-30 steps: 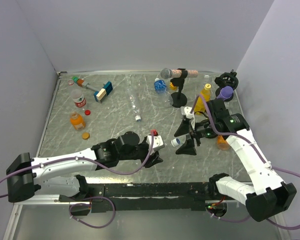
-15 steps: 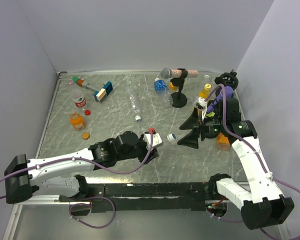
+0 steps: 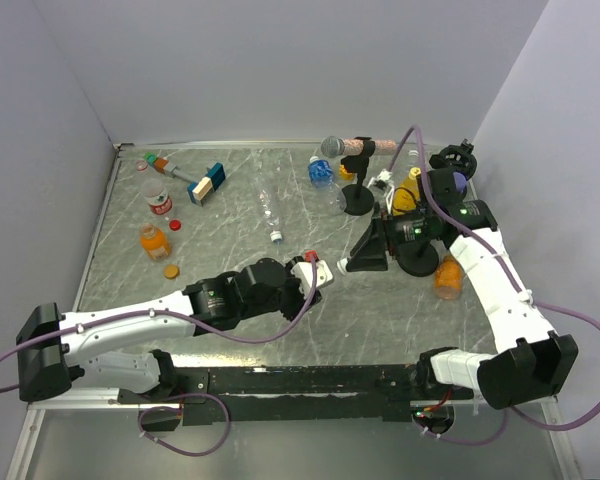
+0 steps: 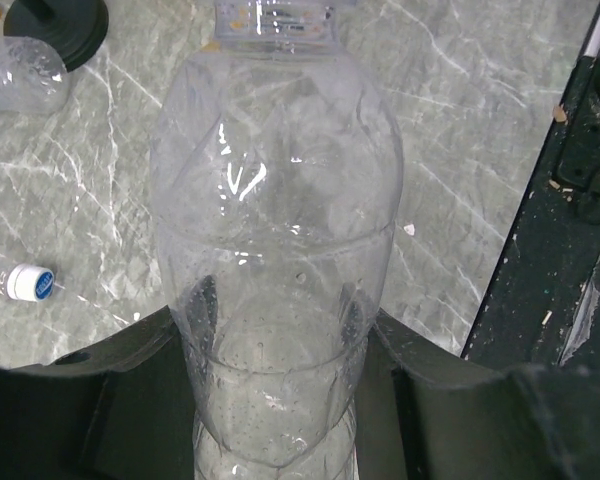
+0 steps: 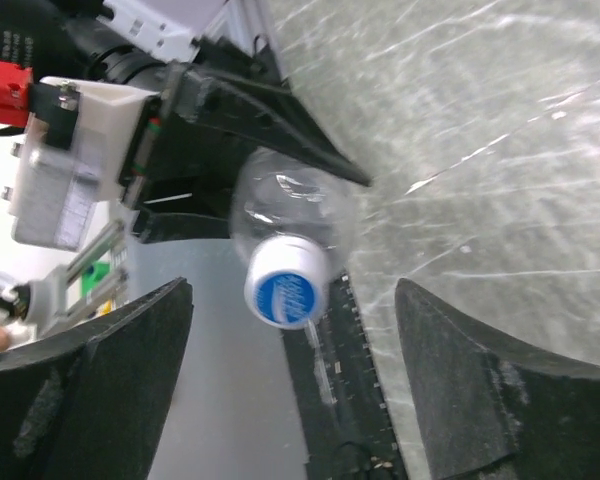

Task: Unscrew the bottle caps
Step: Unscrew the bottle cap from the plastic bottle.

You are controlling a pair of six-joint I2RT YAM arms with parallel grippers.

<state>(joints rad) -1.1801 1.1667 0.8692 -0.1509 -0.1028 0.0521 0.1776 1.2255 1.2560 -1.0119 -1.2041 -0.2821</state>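
My left gripper (image 3: 316,275) is shut on a clear bottle (image 4: 275,230), gripping its lower body between both fingers (image 4: 120,380). The bottle's white cap with a blue top (image 5: 284,288) points at my right gripper (image 3: 363,252). In the right wrist view the cap sits in the gap of my right gripper (image 5: 292,300), whose fingers (image 5: 130,350) stand wide apart and do not touch it. The cap is on the bottle. In the top view the bottle (image 3: 331,268) is mostly hidden between the two grippers.
An orange bottle (image 3: 153,240), orange cap (image 3: 170,270), red cap (image 3: 175,224) and red-label bottle (image 3: 158,200) lie at the left. A capped clear bottle (image 3: 271,215) lies mid-table. A microphone stand (image 3: 358,200), yellow bottle (image 3: 410,186) and orange bottle (image 3: 447,278) crowd the right arm.
My right gripper has swung back and turned onto the bottle's capped end. My left gripper has kept its hold and shifted the bottle slightly.
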